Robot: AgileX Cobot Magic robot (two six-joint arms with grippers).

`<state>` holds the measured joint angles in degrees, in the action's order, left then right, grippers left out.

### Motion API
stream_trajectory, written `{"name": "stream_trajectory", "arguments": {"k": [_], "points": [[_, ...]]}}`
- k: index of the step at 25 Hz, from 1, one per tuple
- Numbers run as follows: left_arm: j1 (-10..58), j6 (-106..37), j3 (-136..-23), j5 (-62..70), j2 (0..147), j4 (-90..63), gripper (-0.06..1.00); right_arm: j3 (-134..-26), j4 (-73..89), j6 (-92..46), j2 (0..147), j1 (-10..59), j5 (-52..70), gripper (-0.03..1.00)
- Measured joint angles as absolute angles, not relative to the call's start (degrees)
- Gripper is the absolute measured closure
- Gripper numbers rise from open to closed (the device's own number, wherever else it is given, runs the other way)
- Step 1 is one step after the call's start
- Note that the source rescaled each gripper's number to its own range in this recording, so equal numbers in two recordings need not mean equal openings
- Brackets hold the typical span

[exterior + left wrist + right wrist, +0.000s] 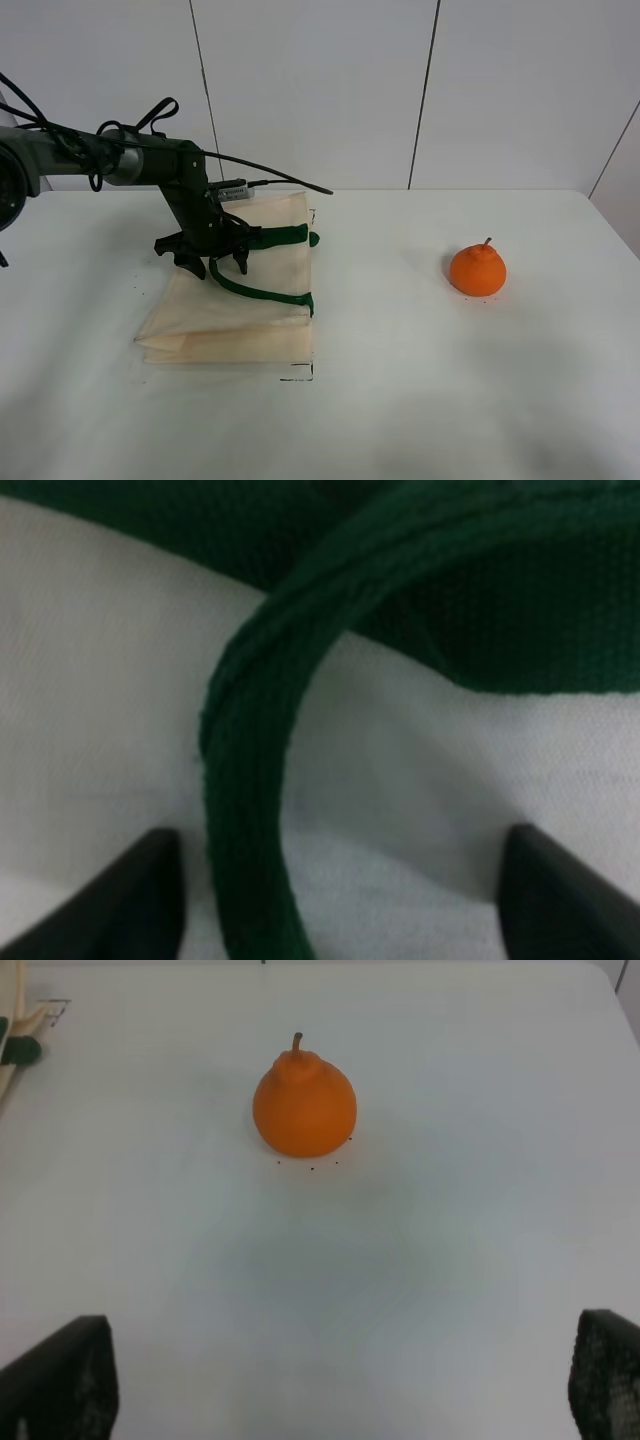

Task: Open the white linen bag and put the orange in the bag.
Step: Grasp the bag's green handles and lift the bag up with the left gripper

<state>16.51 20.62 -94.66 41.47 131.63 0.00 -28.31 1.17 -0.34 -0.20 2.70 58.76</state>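
Over white linen bag (240, 335), left jaws are held wide w/ green strap (245, 780) between; limp cloth best taken by strap. Right jaws: wide.

white linen bag (230, 322): matt cloth | handles (245, 810): coarse weave | orange (477, 271): matt | table (450, 390): smooth matt

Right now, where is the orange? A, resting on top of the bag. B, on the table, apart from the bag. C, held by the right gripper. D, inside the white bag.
B: the orange sits on the table, with open tabletop between it and the white linen bag.
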Motion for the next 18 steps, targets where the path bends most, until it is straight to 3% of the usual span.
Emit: {"name": "stream_trajectory", "arguments": {"k": [2, 4, 7, 8, 9, 18], "points": [[16.51, 20.73, -94.66, 41.58, 131.67, 0.0, 0.16, -28.31, 1.17, -0.34, -0.2, 2.7, 58.76, -0.03], [16.51, 20.79, -94.66, 41.75, 131.74, 0.0, 0.37, -28.31, 1.17, -0.34, -0.2, 2.7, 58.76, -0.03], [16.51, 20.94, -94.66, 42.61, 131.74, 0.48, 0.82, -28.31, 1.17, -0.34, -0.2, 2.7, 58.76, -0.03], [16.51, 21.06, -94.66, 42.79, 131.74, 0.62, 0.9, -28.31, 1.17, -0.34, -0.2, 2.7, 58.76, -0.03], [16.51, 21.06, -94.85, 43.16, 131.74, 0.76, 0.94, -28.31, 1.17, -0.34, -0.2, 2.7, 58.76, -0.03], [16.62, 20.31, -102.91, 53.01, 127.46, 1.77, 0.94, -28.31, 1.17, -0.34, -0.2, 2.7, 58.76, -0.03]]}}
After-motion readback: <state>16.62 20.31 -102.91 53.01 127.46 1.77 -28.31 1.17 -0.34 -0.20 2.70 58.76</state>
